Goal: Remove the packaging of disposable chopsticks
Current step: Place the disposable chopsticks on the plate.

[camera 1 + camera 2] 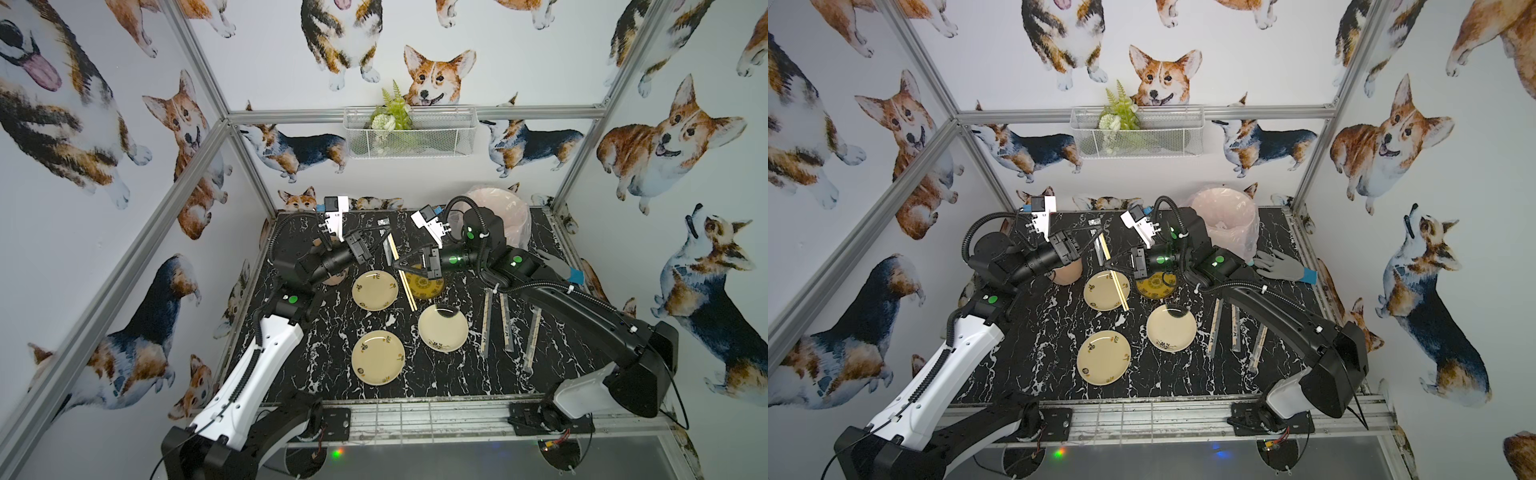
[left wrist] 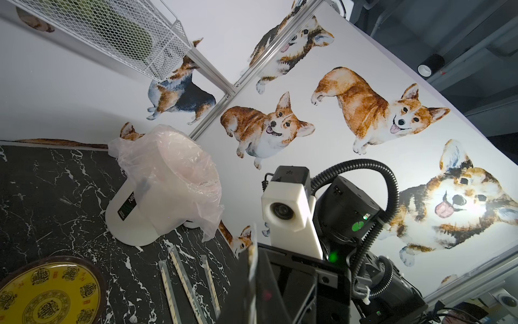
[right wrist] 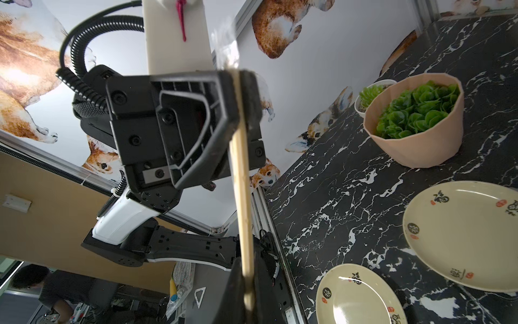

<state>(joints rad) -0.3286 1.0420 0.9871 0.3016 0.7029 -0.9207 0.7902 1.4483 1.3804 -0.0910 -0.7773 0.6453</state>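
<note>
A pair of disposable chopsticks (image 1: 407,291) hangs slanted above the plates, between my two grippers. My left gripper (image 3: 238,98) is shut on the upper end, where the clear packaging (image 3: 228,50) sticks out past its fingers. The bare tan sticks (image 3: 242,196) run from there to my right gripper (image 3: 248,297), which is shut on them further along. In the left wrist view my left gripper (image 2: 253,283) pinches the thin sleeve edge-on. In a top view the two grippers (image 1: 384,246) (image 1: 397,264) sit close together at the back middle of the table.
Three more wrapped pairs (image 1: 486,324) (image 1: 505,326) (image 1: 534,338) lie at the right. Three pale plates (image 1: 375,290) (image 1: 442,328) (image 1: 377,357) and a yellow patterned plate (image 1: 432,286) lie in the middle. A lined bin (image 2: 157,202) stands back right, with a grey glove (image 1: 1279,266) near it. A plant pot (image 3: 414,123) stands back left.
</note>
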